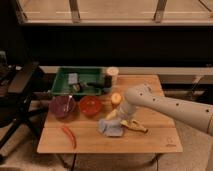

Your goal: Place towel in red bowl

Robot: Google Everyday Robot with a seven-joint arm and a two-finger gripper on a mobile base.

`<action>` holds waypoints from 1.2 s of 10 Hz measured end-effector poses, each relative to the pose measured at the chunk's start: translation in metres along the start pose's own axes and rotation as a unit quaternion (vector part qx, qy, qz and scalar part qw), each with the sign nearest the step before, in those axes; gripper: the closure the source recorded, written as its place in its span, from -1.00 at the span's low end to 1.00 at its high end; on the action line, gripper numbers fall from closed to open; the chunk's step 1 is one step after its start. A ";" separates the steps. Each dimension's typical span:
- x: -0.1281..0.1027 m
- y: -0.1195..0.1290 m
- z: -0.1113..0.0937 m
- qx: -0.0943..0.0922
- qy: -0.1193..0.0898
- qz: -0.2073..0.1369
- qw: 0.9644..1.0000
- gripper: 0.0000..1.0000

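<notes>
The towel (110,128) is a crumpled blue-grey cloth lying on the wooden table (150,142), front of centre. The red bowl (91,105) stands to its upper left, upright and apparently empty. My white arm reaches in from the right, bent at the elbow. The gripper (114,116) is down at the towel's upper edge, right of the red bowl. It does not have hold of the cloth.
A purple bowl (62,106) stands left of the red bowl. A green tray (65,90) with small items is behind them, next to a white cup (112,75). An orange fruit (116,98), a banana (134,126) and a red chili (69,136) lie on the table. A chair (20,87) stands at left.
</notes>
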 end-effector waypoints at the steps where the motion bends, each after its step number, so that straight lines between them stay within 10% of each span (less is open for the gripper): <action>1: 0.004 -0.001 0.010 -0.001 0.012 0.008 1.000 -0.60; 6: 0.015 0.011 0.030 0.000 0.045 -0.001 0.999 -0.52; 12: 0.021 0.017 0.046 0.027 0.062 -0.024 0.997 0.64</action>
